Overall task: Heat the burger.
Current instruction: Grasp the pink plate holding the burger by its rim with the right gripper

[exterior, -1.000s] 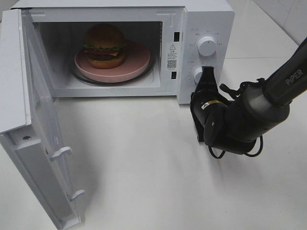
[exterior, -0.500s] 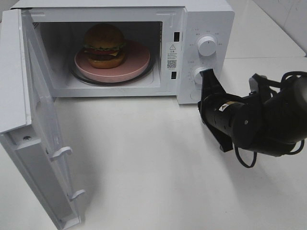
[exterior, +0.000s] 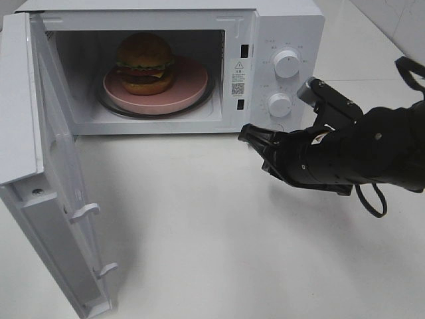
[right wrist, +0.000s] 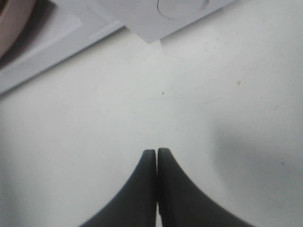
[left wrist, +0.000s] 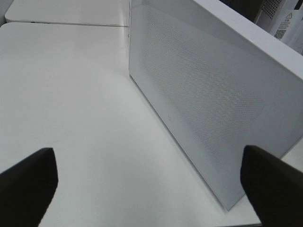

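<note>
While the microwave door (exterior: 56, 179) stands open at frame left, burger (exterior: 145, 63) sits on pink plate (exterior: 192, 83) inside, upper left | right gripper (exterior: 244, 135) pinched together, centre right; left gripper (left wrist: 150, 182) spread apart, empty | risk: a hard door shove could jolt the burger.

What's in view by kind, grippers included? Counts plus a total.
White microwave oven, door open: 1
Round white control knobs: 2
Round turntable tray under the plate: 1
Round pink plate: 1
Burger with golden-brown bun, on that plate: 1
Black grippers: 2 (left gripper open, right gripper shut)
Total: 8
</note>
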